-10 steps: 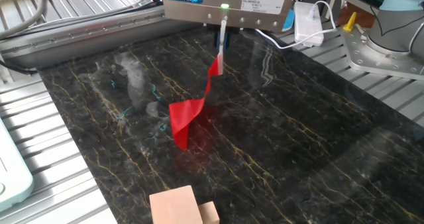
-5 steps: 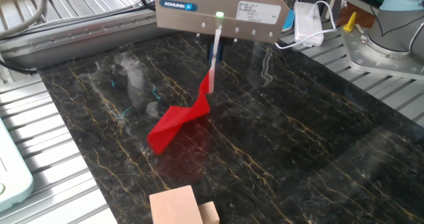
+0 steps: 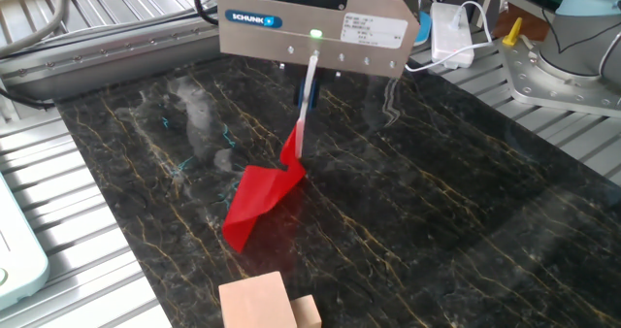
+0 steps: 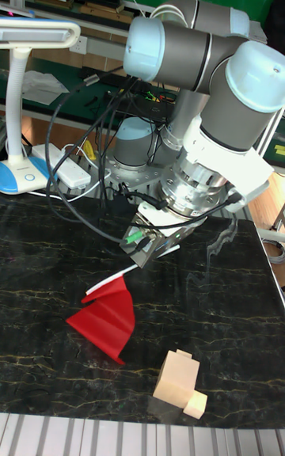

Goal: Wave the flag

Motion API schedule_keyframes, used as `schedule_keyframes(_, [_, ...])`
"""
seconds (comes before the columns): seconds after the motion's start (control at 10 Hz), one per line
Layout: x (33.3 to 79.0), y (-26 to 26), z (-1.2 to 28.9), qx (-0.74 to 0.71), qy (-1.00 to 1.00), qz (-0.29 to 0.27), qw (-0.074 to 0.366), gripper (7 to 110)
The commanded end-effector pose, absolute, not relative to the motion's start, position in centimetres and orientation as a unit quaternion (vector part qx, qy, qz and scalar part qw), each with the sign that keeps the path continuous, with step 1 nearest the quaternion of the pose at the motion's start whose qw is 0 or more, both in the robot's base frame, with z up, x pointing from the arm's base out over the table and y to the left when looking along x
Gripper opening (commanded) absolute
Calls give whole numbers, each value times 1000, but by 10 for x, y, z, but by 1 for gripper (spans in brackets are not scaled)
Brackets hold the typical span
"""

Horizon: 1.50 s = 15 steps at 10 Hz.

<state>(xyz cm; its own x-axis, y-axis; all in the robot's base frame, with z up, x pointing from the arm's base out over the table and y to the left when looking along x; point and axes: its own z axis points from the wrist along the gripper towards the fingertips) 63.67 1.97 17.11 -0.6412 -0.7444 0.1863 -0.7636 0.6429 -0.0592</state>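
1. The flag (image 3: 260,200) is held by its white stick (image 3: 305,105) in the gripper (image 3: 308,76), whose fingers are closed on the stick's upper end, just under the grey gripper body.
2. The flag is carried above the dark marbled table (image 3: 437,202). The stick hangs down from the gripper, and the red cloth droops from its lower part toward the near left. In the tall view the cloth (image 4: 103,319) is seen low over the table; whether its bottom corner touches the surface cannot be told.
3. The step in hand is judged to be the waving itself: the flag is already picked up and lifted, so the swinging can follow.
4. For the next move, a sideways swing or wrist turn is called for, with the grip kept firm so that the thin stick is not let slip.
5. Some height should be kept, so that the cloth is not dragged over the table or swept against the wooden blocks (image 3: 267,304) near the front edge.
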Motion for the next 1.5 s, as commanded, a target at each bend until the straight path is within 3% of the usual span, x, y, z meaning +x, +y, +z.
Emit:
schedule_keyframes(0.0, [637,30,166,414,-906,55,67,7])
schedule_keyframes(0.4, [642,43,158,415,-907,44,58,7])
schedule_keyframes(0.6, [634,37,161,450,-888,44,81,7])
schedule_keyframes(0.7, [651,44,155,480,-875,35,56,7])
schedule_keyframes(0.8, [657,46,153,489,-871,25,48,88])
schedule_keyframes(1.4, [661,51,152,476,-878,14,42,88])
